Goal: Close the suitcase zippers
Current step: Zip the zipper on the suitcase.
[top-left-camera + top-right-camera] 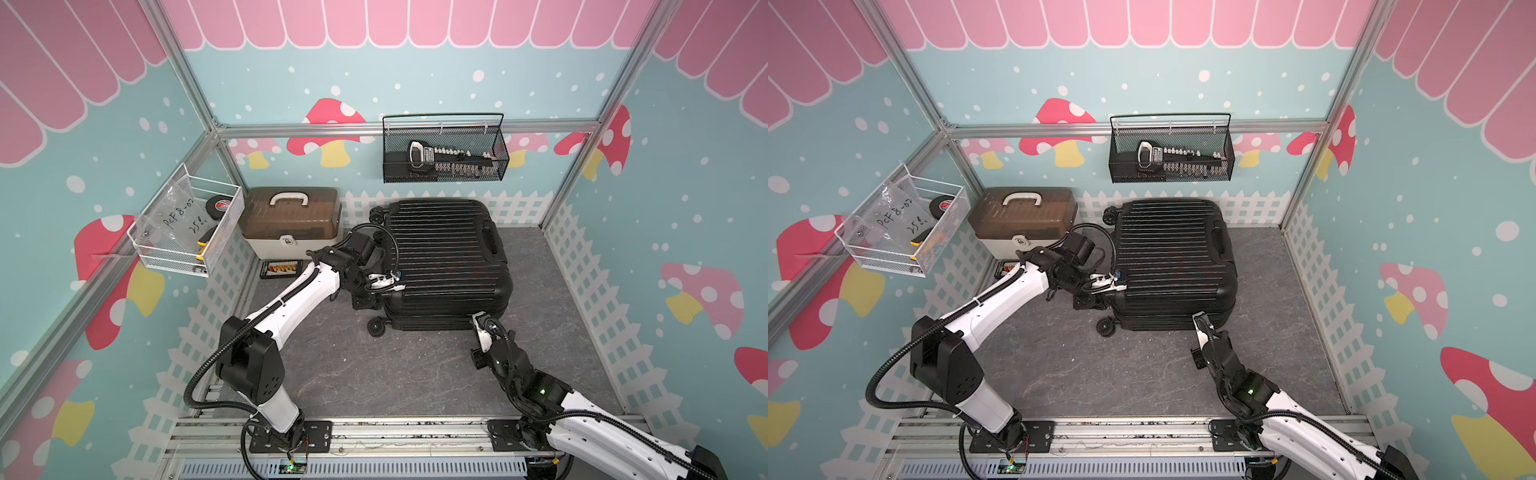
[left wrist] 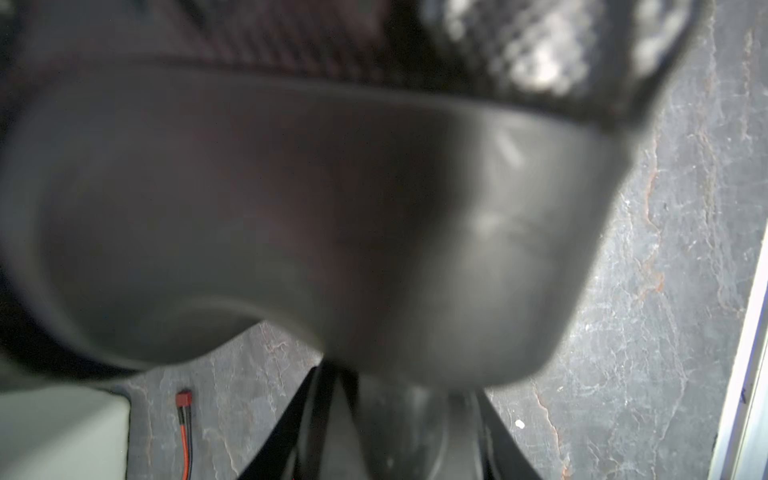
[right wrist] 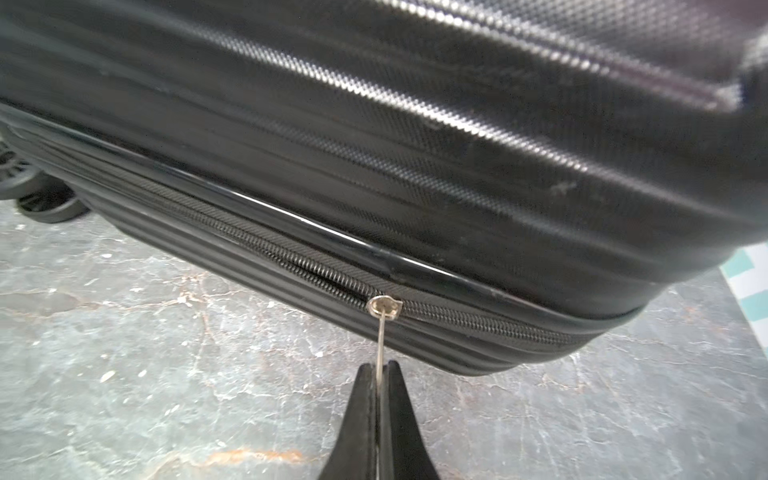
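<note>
- You had the suitcase (image 1: 444, 257) lying flat on the mat (image 1: 374, 374) with its lid down. The box (image 1: 291, 224) stood just beside its wheel end.
- Your right gripper (image 3: 379, 368) was clamped on the thin metal pull (image 3: 380, 336). The pull hung from the slider (image 3: 384, 306) on the suitcase's side seam, nearer the corner away from the wheels.
- From the slider to that corner the zip (image 3: 478, 328) looked meshed, while toward the wheel (image 3: 45, 199) it looked parted. I judged the task partly done, with that stretch left to draw.
- Your left gripper (image 1: 368, 297) sat against the suitcase's wheel end. Its jaws were partly open, but I could not tell whether they were gripping anything.
- The left wrist view was filled by a blurred dark shell, so no seam showed there.
- No second pull showed in any view. The suitcase's far side and its wheel-end seam were hidden in both top views.
</note>
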{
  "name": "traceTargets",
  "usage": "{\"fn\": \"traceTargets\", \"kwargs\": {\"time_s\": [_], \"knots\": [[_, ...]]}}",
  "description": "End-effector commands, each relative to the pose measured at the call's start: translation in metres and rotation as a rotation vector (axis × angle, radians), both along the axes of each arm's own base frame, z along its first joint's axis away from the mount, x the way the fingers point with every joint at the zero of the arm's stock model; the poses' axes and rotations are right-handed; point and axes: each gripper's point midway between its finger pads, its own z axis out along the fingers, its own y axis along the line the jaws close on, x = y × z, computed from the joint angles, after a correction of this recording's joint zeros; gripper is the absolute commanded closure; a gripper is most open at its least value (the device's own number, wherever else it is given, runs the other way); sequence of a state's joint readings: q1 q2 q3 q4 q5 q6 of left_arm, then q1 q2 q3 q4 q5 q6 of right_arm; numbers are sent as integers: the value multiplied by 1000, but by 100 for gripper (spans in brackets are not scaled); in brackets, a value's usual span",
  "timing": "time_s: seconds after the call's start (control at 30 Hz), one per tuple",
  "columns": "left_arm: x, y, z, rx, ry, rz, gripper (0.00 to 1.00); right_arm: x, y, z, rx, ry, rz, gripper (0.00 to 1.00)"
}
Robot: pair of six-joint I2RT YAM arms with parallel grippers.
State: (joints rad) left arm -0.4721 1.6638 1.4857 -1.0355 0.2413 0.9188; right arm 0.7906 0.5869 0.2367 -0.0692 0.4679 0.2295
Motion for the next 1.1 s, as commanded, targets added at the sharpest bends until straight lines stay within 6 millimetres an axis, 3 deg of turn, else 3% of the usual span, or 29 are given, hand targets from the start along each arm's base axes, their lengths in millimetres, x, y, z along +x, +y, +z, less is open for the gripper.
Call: {"fn": "traceTargets", "kwargs": {"time_s": [0.0,0.37,0.77,0.93,1.07], "knots": [[57,2,36,-88,-163,280,97,-5,19,19,97,-25,91,100],[63,2,42,-179,-132,472,99,-23,55,22,123,-24,334,100],[10,-28,39,-259,-18,391,98,-18,76,27,132,-44,408,100],[-2,-31,35,-275,30,446,98,-12,75,19,120,-28,374,100],[-5,-26,34,-258,25,503,98,-1,55,4,100,9,233,100]]}}
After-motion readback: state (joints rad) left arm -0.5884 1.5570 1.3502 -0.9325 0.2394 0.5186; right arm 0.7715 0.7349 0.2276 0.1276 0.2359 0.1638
